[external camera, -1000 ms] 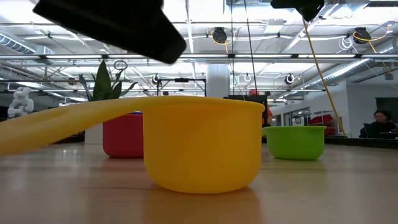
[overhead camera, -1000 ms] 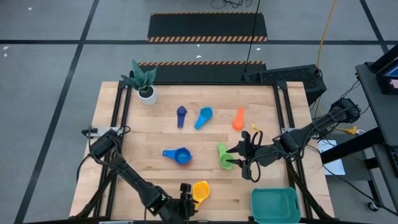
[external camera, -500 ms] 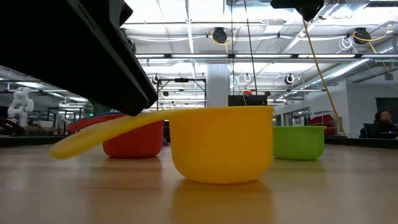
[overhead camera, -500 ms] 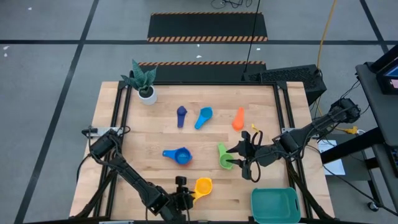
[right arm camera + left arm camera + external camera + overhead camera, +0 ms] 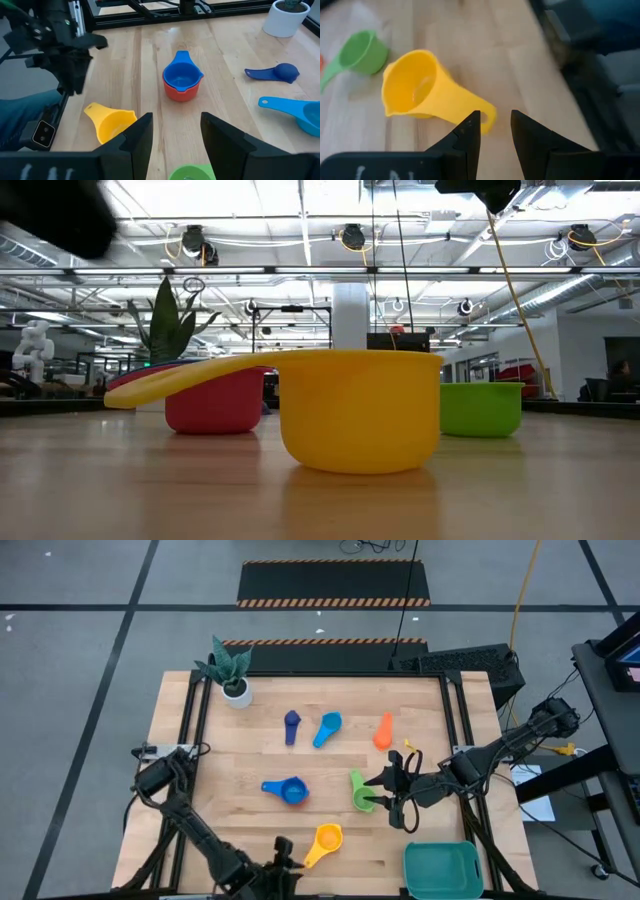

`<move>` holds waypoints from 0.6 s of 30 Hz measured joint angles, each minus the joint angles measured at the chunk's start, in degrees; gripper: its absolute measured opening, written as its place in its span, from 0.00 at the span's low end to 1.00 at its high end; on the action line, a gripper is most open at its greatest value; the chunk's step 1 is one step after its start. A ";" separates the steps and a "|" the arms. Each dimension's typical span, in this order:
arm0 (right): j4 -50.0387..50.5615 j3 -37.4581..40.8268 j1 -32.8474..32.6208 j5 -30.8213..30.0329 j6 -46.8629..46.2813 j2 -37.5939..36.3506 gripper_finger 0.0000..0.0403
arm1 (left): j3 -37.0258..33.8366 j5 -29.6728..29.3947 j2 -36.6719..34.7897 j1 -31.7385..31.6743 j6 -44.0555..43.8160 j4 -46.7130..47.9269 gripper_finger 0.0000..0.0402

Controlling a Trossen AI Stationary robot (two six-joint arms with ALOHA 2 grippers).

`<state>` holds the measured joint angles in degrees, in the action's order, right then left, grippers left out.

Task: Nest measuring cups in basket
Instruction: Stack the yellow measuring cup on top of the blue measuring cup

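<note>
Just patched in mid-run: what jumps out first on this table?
The yellow cup lies free near the table's front edge, with the left claw open just off its handle tip. The blue cup already sits nested in the red cup mid-table. The basket waits at the front right corner, the right claw at the green cup.

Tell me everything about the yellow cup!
The yellow cup is a plastic-looking scoop, round bowl with a small pour lip and a flat handle. It stands upright and empty on the wooden table, near the front edge, touching no other cup. Its handle points toward the left gripper, whose open fingers sit just off the handle's tip, not gripping it.
</note>
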<state>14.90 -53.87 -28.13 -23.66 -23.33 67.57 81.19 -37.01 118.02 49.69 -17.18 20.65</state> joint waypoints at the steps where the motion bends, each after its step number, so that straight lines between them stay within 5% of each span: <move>1: 0.00 0.00 0.00 0.00 0.00 0.00 0.40 | 0.00 -0.86 0.16 0.58 0.78 -0.07 0.28; 11: -0.01 0.00 0.00 -0.02 0.02 0.00 0.40 | -0.07 -8.60 5.28 3.53 19.07 -6.79 0.47; 18: 0.02 0.00 -0.01 0.00 0.02 -0.02 0.40 | -0.04 -10.64 7.99 1.67 20.47 -14.60 0.62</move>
<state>14.92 -53.87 -28.14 -23.66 -23.31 67.55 81.14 -47.64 126.01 51.36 3.29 6.05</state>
